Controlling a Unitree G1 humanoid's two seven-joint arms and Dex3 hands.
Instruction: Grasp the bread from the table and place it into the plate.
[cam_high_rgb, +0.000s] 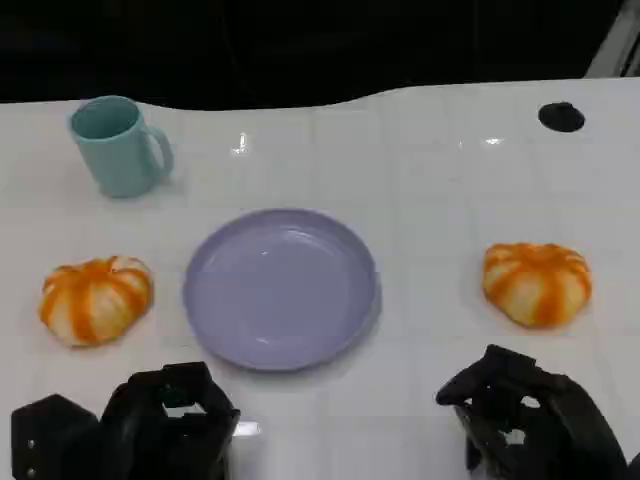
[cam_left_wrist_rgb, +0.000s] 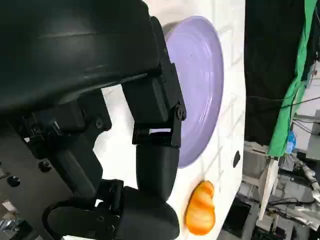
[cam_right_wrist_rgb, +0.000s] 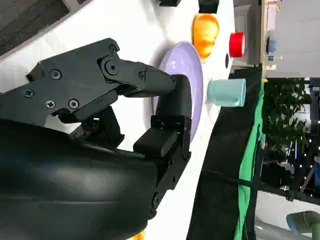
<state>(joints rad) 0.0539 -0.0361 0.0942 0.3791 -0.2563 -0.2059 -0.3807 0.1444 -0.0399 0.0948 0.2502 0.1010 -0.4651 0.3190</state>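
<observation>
**Bread handling: 2 loaves beside the plate, neither taken**

- Left hand (cam_high_rgb: 165, 425): nearside of the plate, fingers curled, holding nothing.
- Right hand (cam_high_rgb: 530, 420): nearside, likewise curled and holding nothing.
- Lavender plate (cam_high_rgb: 215, 330): central landmark.
- Left bread (cam_high_rgb: 96, 298), right bread (cam_high_rgb: 537, 282): orange-striped round loaves flanking the plate. Likely light, soft, squashable; grip gently across the domed sides.
- Teal mug (cam_high_rgb: 118, 146): beyond the plate, leftward.

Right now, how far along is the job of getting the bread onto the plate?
Nothing looks done yet: the purple plate holds no bread. One bread lies on the table to its left, the other bread to its right, both untouched. Nothing is in hand; the left hand and right hand sit at the near edge, holding nothing. Left to do: reach, grasp a bread and set it in the plate.
</observation>
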